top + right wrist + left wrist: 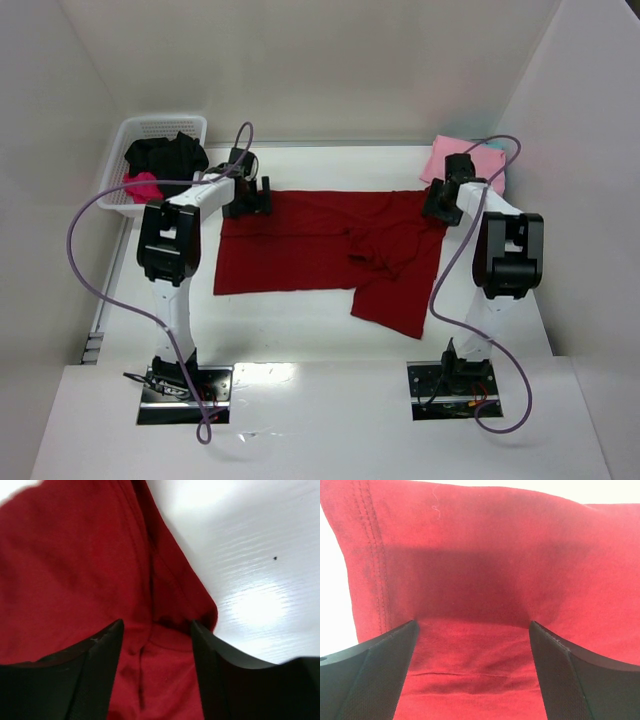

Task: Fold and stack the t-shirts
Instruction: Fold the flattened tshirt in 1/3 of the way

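Where the white table (pixel 300 330) has its middle, the dark red t-shirt (pixel 290 250) lies spread out, its long side running from nine to three o'clock. Its nine o'clock half is a flat, smooth rectangle. The three o'clock half is rumpled, with ridged folds and a flap that reaches down toward five o'clock. The cloth is a deep, matt red, and the left wrist view shows a double row of stitching along its hem and a loose pale thread.

The left gripper (pixel 248 197) sits at the shirt's eleven o'clock corner, its fingers (pixel 380 670) spread wide over the cloth and pinching nothing. The right gripper (pixel 437 205) is at the shirt's one o'clock corner. Its fingers (pixel 90 670) also stand apart, with a raised fold of red cloth between them but not clamped.

At two o'clock on the table lies a light pink t-shirt (pixel 450 158), folded square. At ten o'clock a white basket (pixel 150 127) holds a black t-shirt (pixel 168 155) and a magenta t-shirt (pixel 142 186).
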